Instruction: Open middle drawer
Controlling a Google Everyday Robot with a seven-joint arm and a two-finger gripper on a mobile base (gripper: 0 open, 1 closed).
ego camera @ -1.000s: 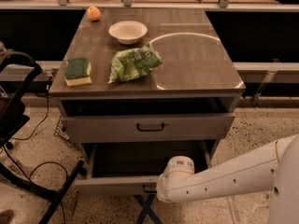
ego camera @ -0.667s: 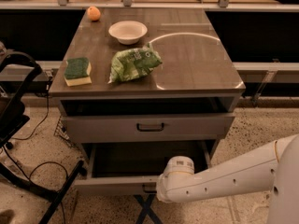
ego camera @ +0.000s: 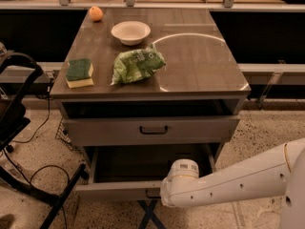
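Observation:
The middle drawer [ego camera: 114, 191] stands pulled well out below the cabinet top, and its deep plain grey inside [ego camera: 143, 163] shows. Its low front panel carries a small black bar handle [ego camera: 151, 193] at the centre. My white arm [ego camera: 238, 180] reaches in from the right. Its wrist [ego camera: 180, 187] lies over the front panel just right of the handle. The gripper [ego camera: 161, 195] is at the handle and mostly hidden behind the wrist. The drawer above, with the taller front panel [ego camera: 152, 130], is slightly out.
On the cabinet top [ego camera: 200, 66] lie a green and yellow sponge [ego camera: 79, 72], a green bag [ego camera: 137, 64], a white bowl [ego camera: 130, 32] and an orange [ego camera: 96, 13]. A black frame with cables [ego camera: 19, 128] stands at the left. A dark tape cross on the floor shows under the drawer.

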